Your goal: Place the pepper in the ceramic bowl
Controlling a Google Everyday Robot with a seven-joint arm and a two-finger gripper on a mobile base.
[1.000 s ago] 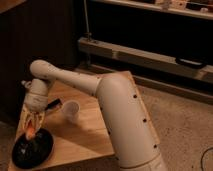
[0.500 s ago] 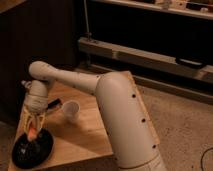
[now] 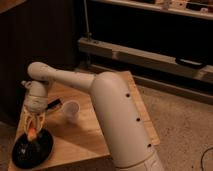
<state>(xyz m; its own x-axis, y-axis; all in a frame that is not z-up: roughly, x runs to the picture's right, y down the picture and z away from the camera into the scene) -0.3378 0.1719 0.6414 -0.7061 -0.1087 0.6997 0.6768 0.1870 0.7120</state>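
Gripper: gripper point(image 3: 33, 126) hangs at the left end of the table, pointing down over the back rim of the ceramic bowl point(image 3: 31, 150); fingers part open around the pepper point(image 3: 32, 132).
Pepper: orange-red, between the fingers just above the bowl; whether it touches the bowl is hard to tell.
Hidden: pepper mostly covered by the fingers; bowl's back edge partly behind the gripper.
Ceramic bowl: glossy black, shallow, at the table's near-left corner.
Cup: small whitish plastic cup point(image 3: 71, 111) stands upright on the table, right of the gripper, apart from the bowl.
Dark object: lies beside the gripper point(image 3: 54, 104), too dim to identify.
Surface: light wooden table point(image 3: 87, 135).
Room: speckled floor point(image 3: 175, 125) to the right; dark shelving behind.
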